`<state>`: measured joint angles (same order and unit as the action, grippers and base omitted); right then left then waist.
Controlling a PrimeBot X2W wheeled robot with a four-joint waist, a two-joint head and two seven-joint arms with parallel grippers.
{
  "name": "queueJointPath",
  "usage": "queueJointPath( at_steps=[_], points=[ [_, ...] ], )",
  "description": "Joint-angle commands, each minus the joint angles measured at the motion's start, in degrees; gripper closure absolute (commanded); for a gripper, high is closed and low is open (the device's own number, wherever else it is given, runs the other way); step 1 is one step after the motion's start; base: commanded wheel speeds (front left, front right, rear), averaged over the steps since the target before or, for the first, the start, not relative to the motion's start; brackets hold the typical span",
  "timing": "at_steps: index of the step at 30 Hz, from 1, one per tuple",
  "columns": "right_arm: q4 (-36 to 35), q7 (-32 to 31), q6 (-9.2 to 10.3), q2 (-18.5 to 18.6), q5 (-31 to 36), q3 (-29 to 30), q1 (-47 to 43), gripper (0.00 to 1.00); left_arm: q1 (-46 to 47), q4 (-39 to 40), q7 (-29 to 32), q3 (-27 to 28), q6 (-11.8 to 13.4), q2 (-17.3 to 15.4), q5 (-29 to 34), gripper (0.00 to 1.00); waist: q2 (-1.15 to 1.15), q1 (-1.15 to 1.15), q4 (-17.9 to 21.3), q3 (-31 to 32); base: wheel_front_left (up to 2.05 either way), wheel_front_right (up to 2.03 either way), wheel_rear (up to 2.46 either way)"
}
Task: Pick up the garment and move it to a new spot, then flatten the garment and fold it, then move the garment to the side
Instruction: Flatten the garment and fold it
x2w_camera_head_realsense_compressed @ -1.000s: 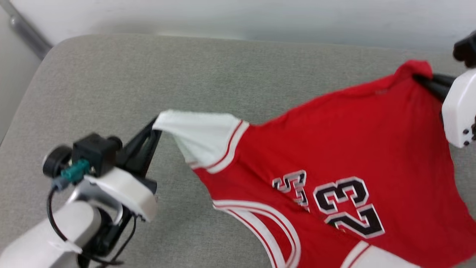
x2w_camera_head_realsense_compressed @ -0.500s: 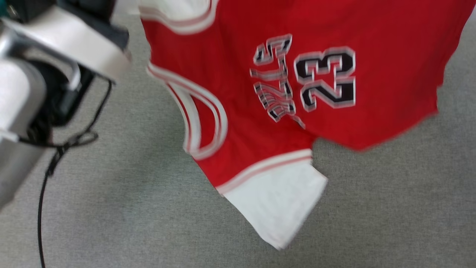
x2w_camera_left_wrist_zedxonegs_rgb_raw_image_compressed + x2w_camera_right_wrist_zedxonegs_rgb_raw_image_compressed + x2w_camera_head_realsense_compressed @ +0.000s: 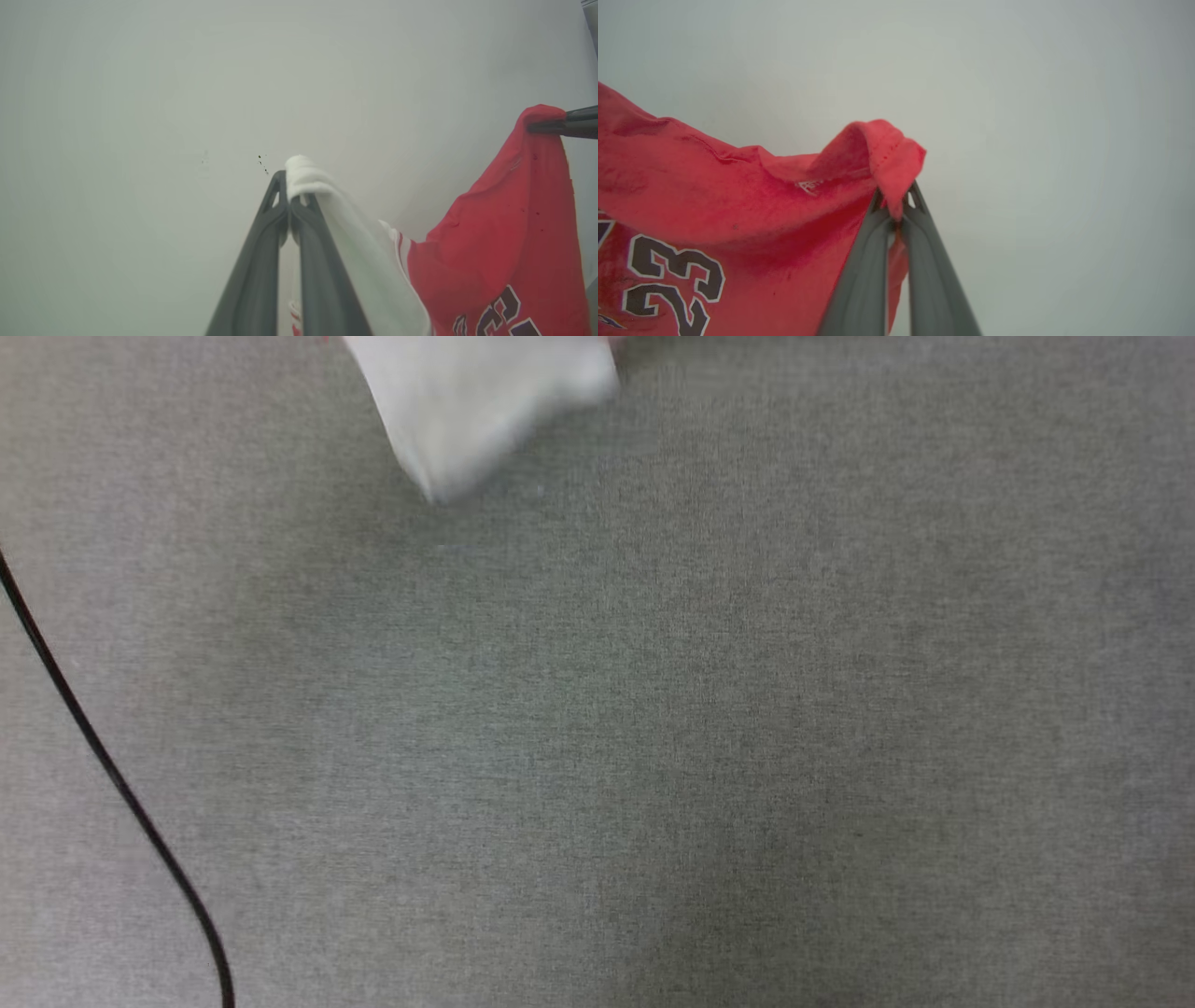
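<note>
The garment (image 3: 504, 242) hangs spread in the air between both arms. Left gripper (image 3: 290, 186), fingers pressed together, pinches a white sleeve; right gripper (image 3: 896, 203), likewise closed, pinches a red edge. Beneath lies a grey fabric surface (image 3: 653, 709), crossed by a black cable (image 3: 103, 756).

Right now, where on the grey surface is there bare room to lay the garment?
The grey surface is bare from the black cable at the left across to the right edge, below the garment's white sleeve. Crowded: the top by that sleeve and the lower left by the cable.
</note>
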<state>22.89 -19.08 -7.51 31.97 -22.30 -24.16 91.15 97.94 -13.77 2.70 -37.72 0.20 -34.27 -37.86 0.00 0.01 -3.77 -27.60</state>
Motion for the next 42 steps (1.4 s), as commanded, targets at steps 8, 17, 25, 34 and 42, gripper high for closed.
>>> queueJointPath(
  at_steps=[8, 17, 25, 34, 42],
  points=[
    [7.4, 3.9, 0.04, -3.0, 2.4, -0.7, 9.3, 1.00, 10.2, -9.5, -0.8, -0.6, -4.3, 1.4, 2.2, 1.00, 0.00, -0.01, 0.2, -4.0, 0.00, 0.00, 0.00],
    [14.8, 8.7, 0.05, -4.3, -0.5, -5.9, 5.1, 1.00, 3.7, -17.0, -5.1, -1.8, -5.7, 2.1, -0.2, 1.00, 0.00, -0.01, -0.1, -6.2, 0.00, 0.00, 0.00],
    [19.3, 14.4, 0.05, -5.1, -5.7, -12.7, -4.0, 1.00, -10.3, -19.2, -11.0, -3.7, -5.8, 2.2, -2.4, 1.00, 0.00, -0.01, 0.0, -4.0, 0.00, 0.00, 0.00],
    [20.0, 19.7, 0.05, -3.2, -13.1, -19.1, -19.5, 1.00, -31.0, -14.6, -15.5, -5.2, -2.0, 2.0, -5.8, 1.00, 0.00, -0.01, -0.8, 2.9, 0.00, 0.00, 0.00],
    [17.6, 21.2, 0.04, -0.5, -18.3, -24.6, -34.7, 1.00, -53.0, -3.0, -16.4, -7.3, 5.2, -1.4, -8.1, 1.00, 0.00, -0.01, -0.9, 10.7, 0.00, 0.00, 0.00]
  ],
)
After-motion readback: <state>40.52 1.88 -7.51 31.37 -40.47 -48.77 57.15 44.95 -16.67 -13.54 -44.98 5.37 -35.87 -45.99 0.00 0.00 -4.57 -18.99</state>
